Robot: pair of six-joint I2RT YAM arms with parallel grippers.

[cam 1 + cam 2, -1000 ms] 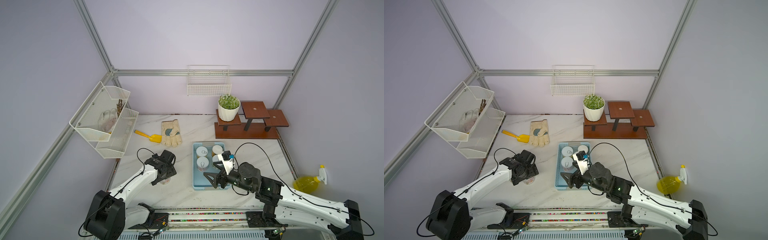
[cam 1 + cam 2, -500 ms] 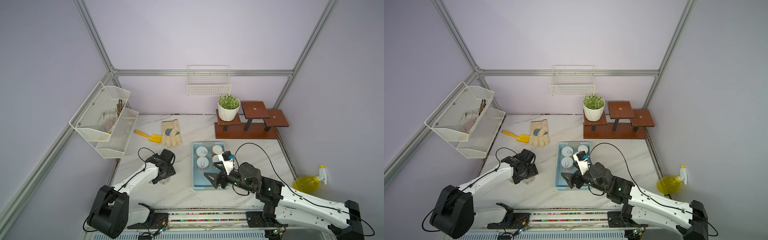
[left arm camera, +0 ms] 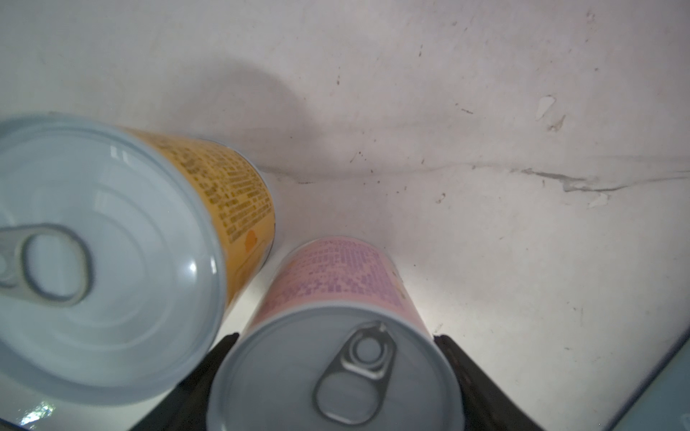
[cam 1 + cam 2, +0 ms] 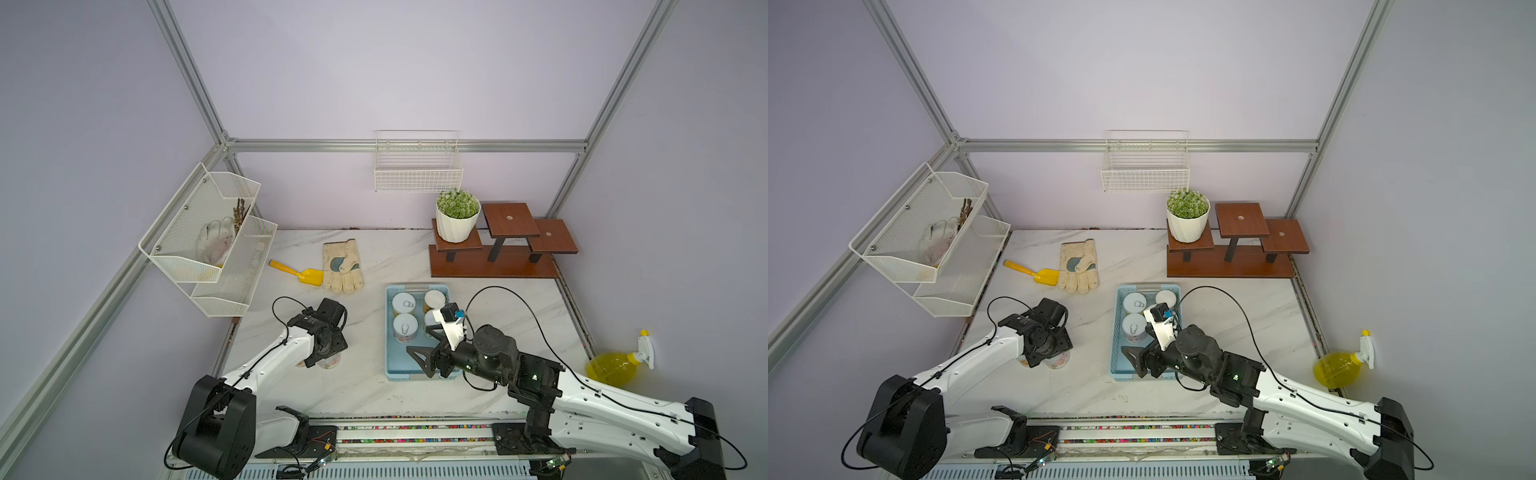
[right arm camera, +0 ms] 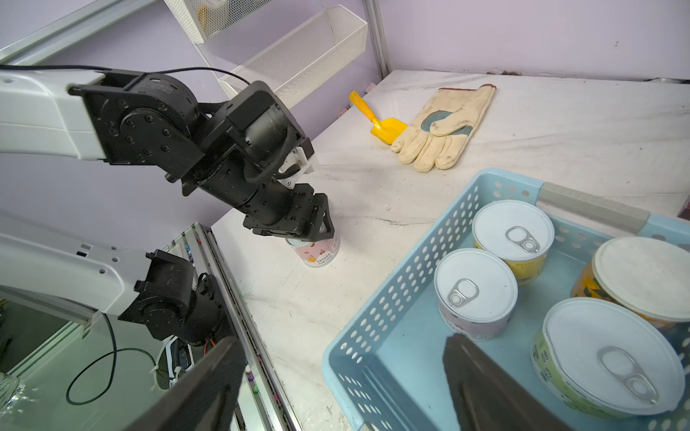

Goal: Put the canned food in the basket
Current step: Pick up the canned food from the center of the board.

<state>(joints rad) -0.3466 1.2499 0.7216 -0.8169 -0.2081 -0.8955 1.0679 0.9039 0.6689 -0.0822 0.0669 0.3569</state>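
Your left gripper (image 3: 335,337) straddles a short cylindrical tin with a pink paper label and a silvery pull-ring lid (image 3: 336,283), a black finger (image 3: 481,392) close against each side of its wall. Whether the jaws pinch it yet or merely flank it, the pictures do not settle. The tin stands upright on the white marbled tabletop (image 3: 485,112), outside the basket and apart from it. Just beside it, across a thin gap, stands a second tin with a yellow-orange label (image 3: 231,194), and 1 finger sits in that gap.

By its look the pink tin is rigid and will not give under a squeeze. It is probably weighty for its size if full, and its smooth label could slide in a hard grip. Take it across the side wall, below the rim near mid-height, never by the ring, and lift straight up so you do not topple the neighbour.

Across the table, the shallow rectangular light-blue plastic basket with perforated sides (image 5: 403,283) holds 4 upright tins, the nearest green-labelled (image 5: 612,350), with bare floor at its near end. Your right gripper (image 5: 341,339) hangs over that end, jaws spread wide, nothing between them. Farther back lie a cream work glove (image 5: 448,127) and a small yellow plastic trowel (image 5: 384,128). 2 tins stand outside the basket; room for both looks ample.
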